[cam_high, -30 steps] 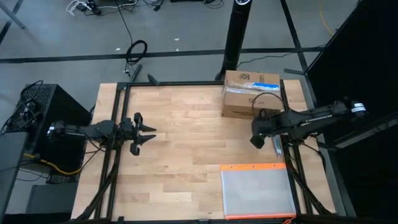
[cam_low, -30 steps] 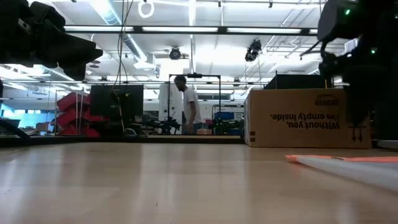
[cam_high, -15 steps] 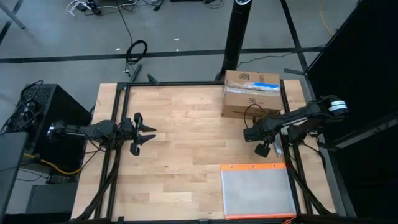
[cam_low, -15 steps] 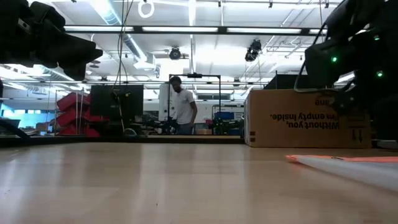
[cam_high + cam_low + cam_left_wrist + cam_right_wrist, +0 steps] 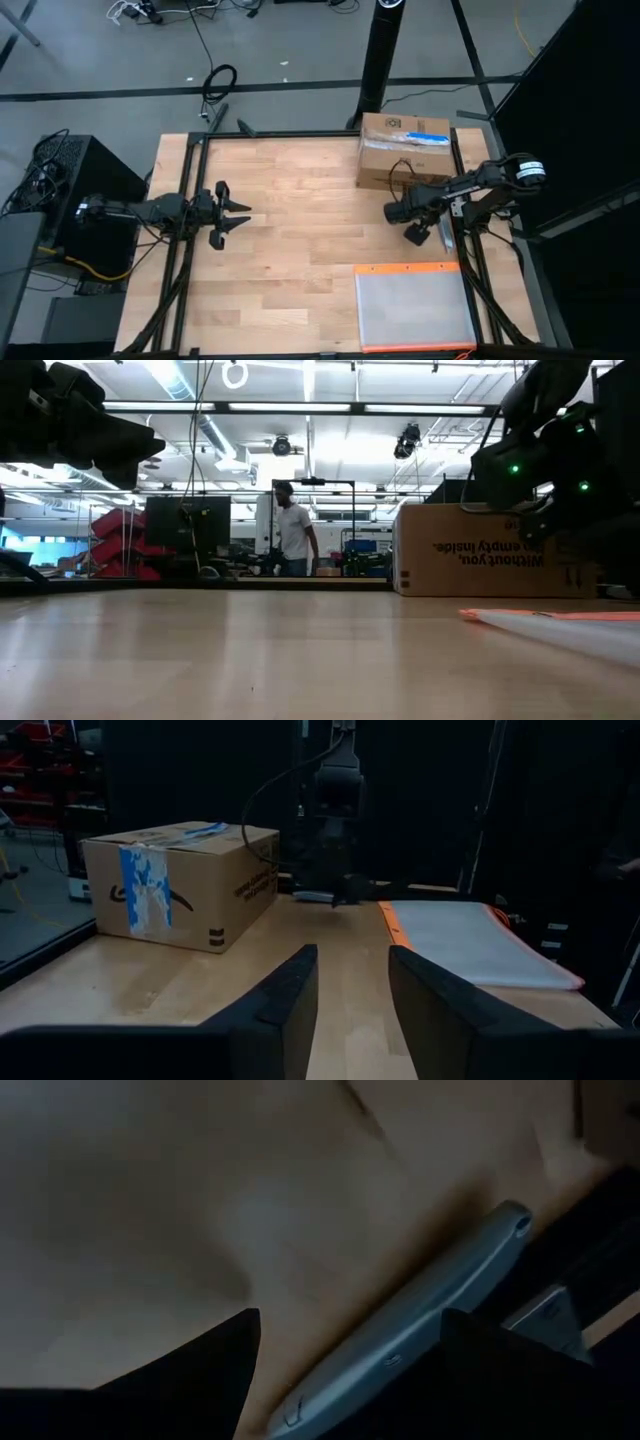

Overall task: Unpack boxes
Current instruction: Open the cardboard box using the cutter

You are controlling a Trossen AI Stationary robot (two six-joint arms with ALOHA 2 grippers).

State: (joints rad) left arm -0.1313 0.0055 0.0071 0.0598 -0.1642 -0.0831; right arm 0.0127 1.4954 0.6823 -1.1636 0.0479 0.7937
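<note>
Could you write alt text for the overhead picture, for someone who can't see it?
Seen from above, a brown cardboard shipping box sits at a wooden table's far right corner, the right hand open beside it. The left hand waits at the left edge.

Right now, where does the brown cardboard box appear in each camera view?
High view: cardboard box at the table's far right corner.
Low view: right of centre, printed text upside down.
Left wrist view: left side, blue-and-white label facing the camera.
Right wrist view: just a bit of it, at the top right corner.
Shared landmark: the orange-edged pouch, beside the box.
</note>
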